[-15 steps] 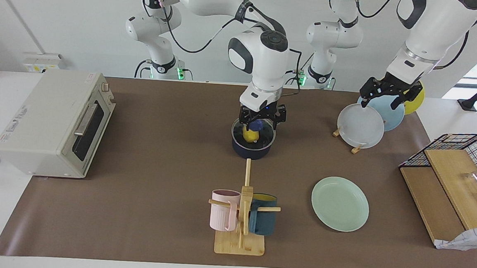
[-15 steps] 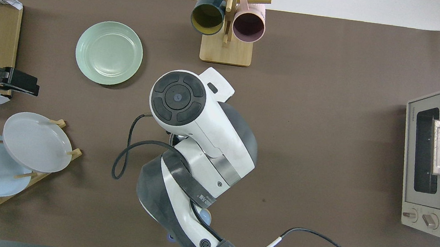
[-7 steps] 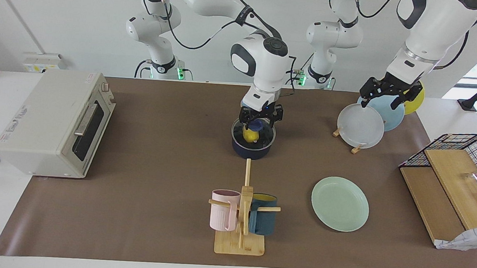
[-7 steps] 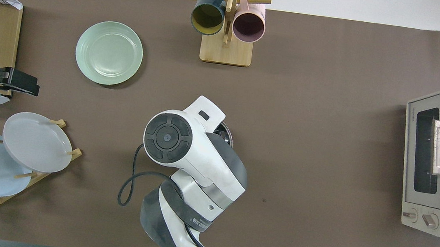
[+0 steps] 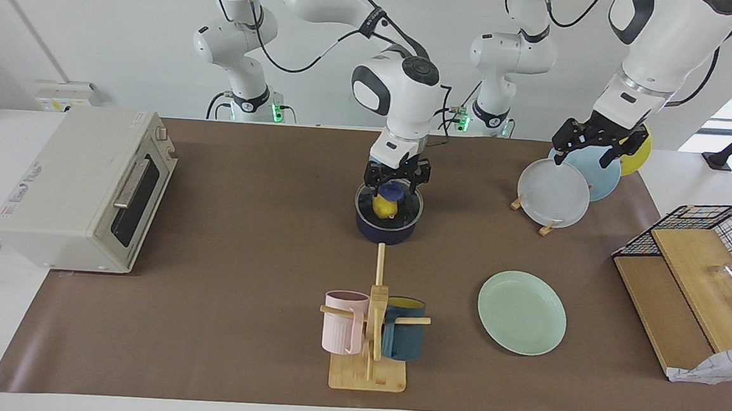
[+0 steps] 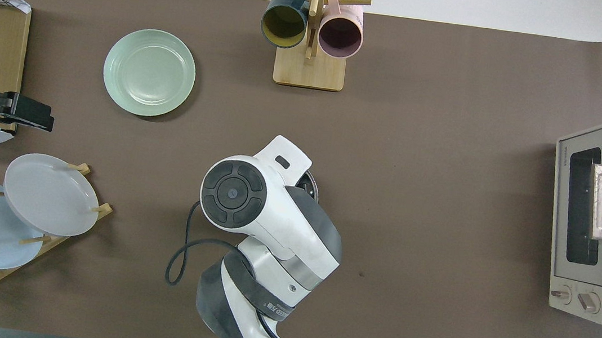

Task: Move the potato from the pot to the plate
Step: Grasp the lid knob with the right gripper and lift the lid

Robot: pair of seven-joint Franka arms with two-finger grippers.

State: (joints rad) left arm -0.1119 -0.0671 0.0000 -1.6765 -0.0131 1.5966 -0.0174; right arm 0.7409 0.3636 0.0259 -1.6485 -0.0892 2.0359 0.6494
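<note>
1. My right gripper is hanging right over the pot, its fingers spread on either side of the lid's blue knob, and I can't tell if they're touching it.
2. The potato sits inside the pot under the glass lid.
3. The plate lies flat, farther from the robots than the pot, toward the left arm's end.
4. My left gripper waits above the upright plates, fingers spread.
</note>
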